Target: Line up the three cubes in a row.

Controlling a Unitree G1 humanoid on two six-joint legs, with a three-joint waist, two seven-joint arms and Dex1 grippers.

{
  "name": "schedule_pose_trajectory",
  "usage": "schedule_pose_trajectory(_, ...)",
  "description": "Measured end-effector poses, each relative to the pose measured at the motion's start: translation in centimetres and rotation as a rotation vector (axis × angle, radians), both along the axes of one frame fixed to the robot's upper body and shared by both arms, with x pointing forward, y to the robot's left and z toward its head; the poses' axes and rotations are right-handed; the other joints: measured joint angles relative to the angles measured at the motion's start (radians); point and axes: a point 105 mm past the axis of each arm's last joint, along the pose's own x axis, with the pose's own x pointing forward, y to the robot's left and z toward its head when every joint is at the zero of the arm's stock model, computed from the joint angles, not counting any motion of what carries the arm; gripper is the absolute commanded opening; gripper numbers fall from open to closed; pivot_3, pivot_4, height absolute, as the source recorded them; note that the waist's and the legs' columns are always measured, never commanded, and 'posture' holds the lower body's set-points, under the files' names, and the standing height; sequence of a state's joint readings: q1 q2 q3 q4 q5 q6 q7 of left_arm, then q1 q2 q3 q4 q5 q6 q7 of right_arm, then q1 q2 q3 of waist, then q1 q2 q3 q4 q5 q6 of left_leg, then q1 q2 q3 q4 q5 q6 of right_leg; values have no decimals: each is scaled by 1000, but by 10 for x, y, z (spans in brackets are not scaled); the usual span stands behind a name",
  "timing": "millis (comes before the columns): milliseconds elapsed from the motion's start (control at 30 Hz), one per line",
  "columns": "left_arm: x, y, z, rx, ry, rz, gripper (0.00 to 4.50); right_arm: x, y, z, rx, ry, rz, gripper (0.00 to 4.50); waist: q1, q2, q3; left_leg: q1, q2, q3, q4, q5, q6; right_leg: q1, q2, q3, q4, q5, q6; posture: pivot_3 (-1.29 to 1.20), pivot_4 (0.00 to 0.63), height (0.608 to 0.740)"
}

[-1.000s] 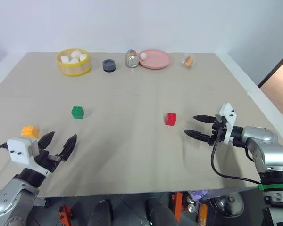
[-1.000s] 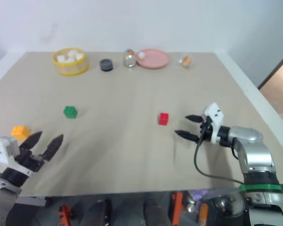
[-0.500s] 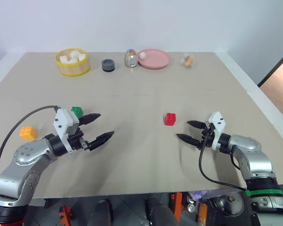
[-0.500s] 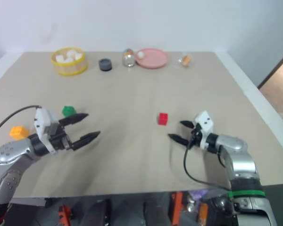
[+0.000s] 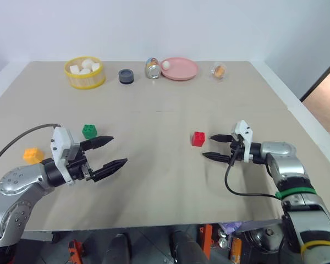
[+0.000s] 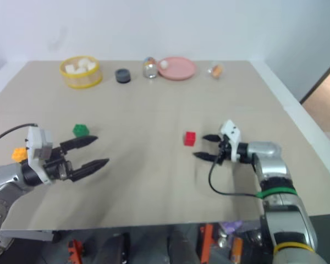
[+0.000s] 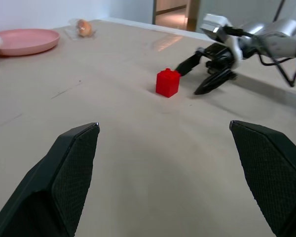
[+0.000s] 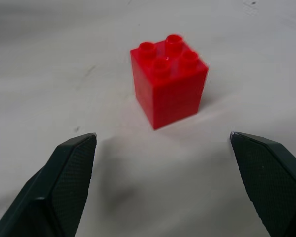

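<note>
A red studded cube sits near the middle of the beige table. Just right of it my right gripper stands open, its fingertips a short way from the cube and pointing at it. The green cube rests on the left half, and the orange-yellow cube lies further left, nearer the table's left edge. My left gripper hangs open with nothing between its fingers, just right of and nearer than the green cube, aimed across the table at the red cube.
Along the far edge stand a yellow basket of white lumps, a dark round puck, a small can, a pink plate and a small wrapped item. The table's right edge lies beyond my right arm.
My left arm rose from the near left corner and swung right, now pointing across the table beside the green cube. My right gripper crept left toward the red cube. Both stayed open.
</note>
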State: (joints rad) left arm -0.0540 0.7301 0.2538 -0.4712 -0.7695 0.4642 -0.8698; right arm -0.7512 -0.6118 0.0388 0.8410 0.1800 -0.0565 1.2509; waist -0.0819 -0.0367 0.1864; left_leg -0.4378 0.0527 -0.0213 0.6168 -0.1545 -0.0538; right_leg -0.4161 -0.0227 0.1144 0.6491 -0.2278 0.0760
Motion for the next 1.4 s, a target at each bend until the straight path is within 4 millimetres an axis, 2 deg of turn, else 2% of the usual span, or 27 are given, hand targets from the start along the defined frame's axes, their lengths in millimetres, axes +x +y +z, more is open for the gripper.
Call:
schedule_pose_trajectory(400, -2, -10, 14, -19, -1, -69, 4375, 13, 9, -1, -6, -2, 10, 4500, 0, 0, 0, 0, 0, -1, -1, 0, 0, 0, 0, 0, 0, 0, 1, 0, 150, 740)
schedule_pose_trajectory(500, -2, -11, 14, -14, -3, -80, 4422, 14, 12, -1, -9, -7, 20, 3788, 0, 0, 0, 0, 0, -1, 0, 0, 0, 1, 0, 0, 0, 0, 1, 0, 150, 740)
schedule_pose_trajectory(733, 0, -7, 0, 21, 23, -88, 4422, 17, 21, 2, 4, -14, 33, 1358, -2, 0, 0, 0, 0, -1, 0, 0, 0, 1, 0, 0, 0, 0, 1, 0, 150, 740)
schedule_pose_trajectory(767, 1, -7, -1, 22, 22, -86, 4422, 18, 23, 3, 6, -17, 35, 1198, -2, 0, 0, 0, 0, -1, 0, 0, 0, 1, 0, 0, 0, 0, 1, 0, 150, 740)
schedule_pose_trajectory(1133, 8, 3, -17, 43, 24, -45, 4422, 15, 25, 10, 27, -19, 68, 1199, -1, 1, 0, 0, 0, -1, -1, 0, 0, 1, 0, 0, 0, 0, 1, 0, 150, 740)
schedule_pose_trajectory(1233, 3, 3, -22, 59, 38, -87, 4422, -4, 25, 12, 15, -29, 154, 1199, 5, 1, 0, 0, 0, -2, -1, 0, 0, 1, 0, 0, 0, -2, 1, 0, 150, 740)
schedule_pose_trajectory(1333, -3, 5, -29, 78, 71, -120, 4422, -32, 28, -6, -45, -15, 246, 1199, 7, 1, 0, 0, 0, -3, -2, 0, 0, 1, 0, -1, 1, -4, 1, 0, 150, 740)
schedule_pose_trajectory(1400, -6, 5, -32, 85, 87, -138, 4422, -43, 34, -10, -64, -33, 284, 1199, 6, 2, 1, 0, -1, -2, -2, 0, 0, 0, 0, 0, 2, -4, 1, 0, 150, 740)
